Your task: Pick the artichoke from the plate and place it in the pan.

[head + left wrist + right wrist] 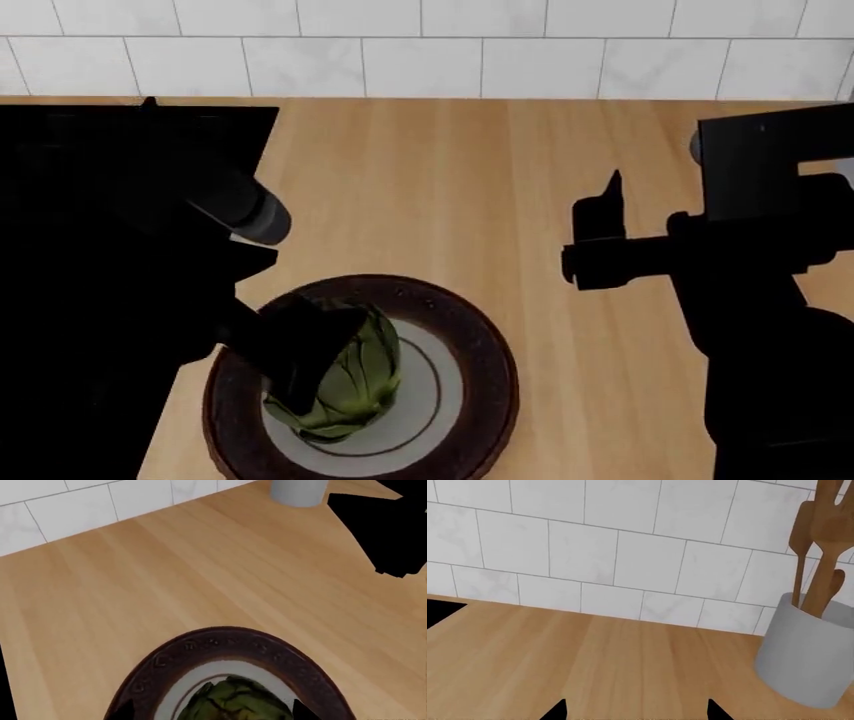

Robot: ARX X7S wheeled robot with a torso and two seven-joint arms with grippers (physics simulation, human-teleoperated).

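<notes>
Left wrist view: looking down on the artichoke (233,700) sitting on the plate (227,642), fingertips (301,711) spread open either side.

Head view: left gripper (310,345) hovering at the artichoke (350,385), plate (474,350) lying near the countertop's (454,190) front edge; right gripper (597,235) hanging apart.

Right wrist view: fingertips (557,711) standing open, facing a grey utensil holder (807,657) by the tiled wall (627,555).
</notes>
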